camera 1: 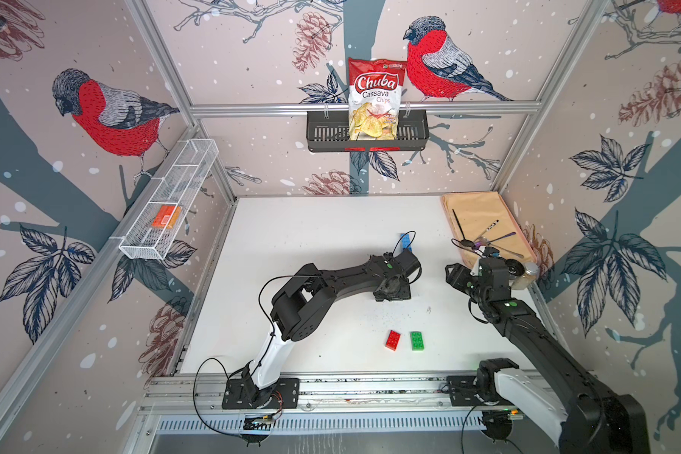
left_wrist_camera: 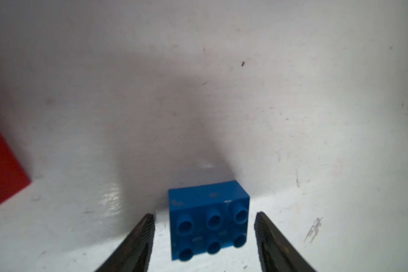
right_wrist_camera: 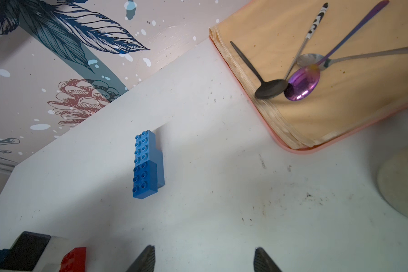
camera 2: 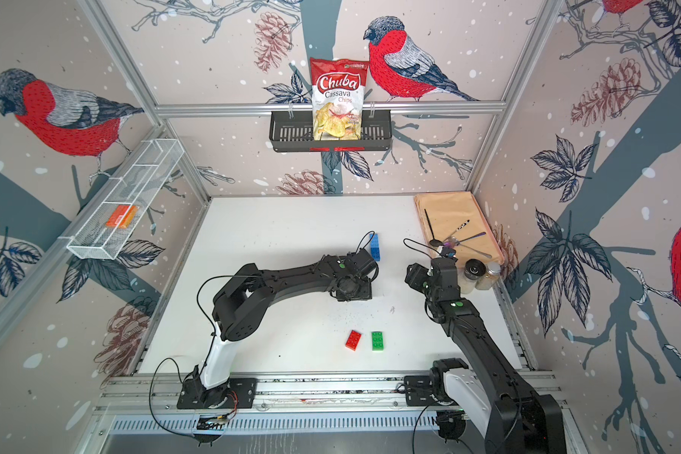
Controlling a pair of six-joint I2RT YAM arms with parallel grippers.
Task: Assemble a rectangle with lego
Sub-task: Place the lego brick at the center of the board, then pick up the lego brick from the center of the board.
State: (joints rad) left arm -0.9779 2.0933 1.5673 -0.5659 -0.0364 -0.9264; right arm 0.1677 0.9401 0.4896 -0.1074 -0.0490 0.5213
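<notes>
Here, we are holding the left gripper [left_wrist_camera: 203,214] with its jaws apart, straddling a blue brick [left_wrist_camera: 209,221] that is lying studs-up on the table [left_wrist_camera: 198,94]. A gap is showing on each side, so nothing is gripped. A red brick [left_wrist_camera: 3,164] is lying well off to one side of them. Behind both sets of jaws, a second red brick [camera 1: 392,340] and a green brick [camera 1: 417,340] are lying loose. The right gripper [right_wrist_camera: 204,247] is hovering parted and empty, facing the blue stack [right_wrist_camera: 146,164] ahead, probably where pieces join; nothing is lying between. The tray [right_wrist_camera: 299,148] of spoons [right_wrist_camera: 303,82] is sitting beyond, off that path.
</notes>
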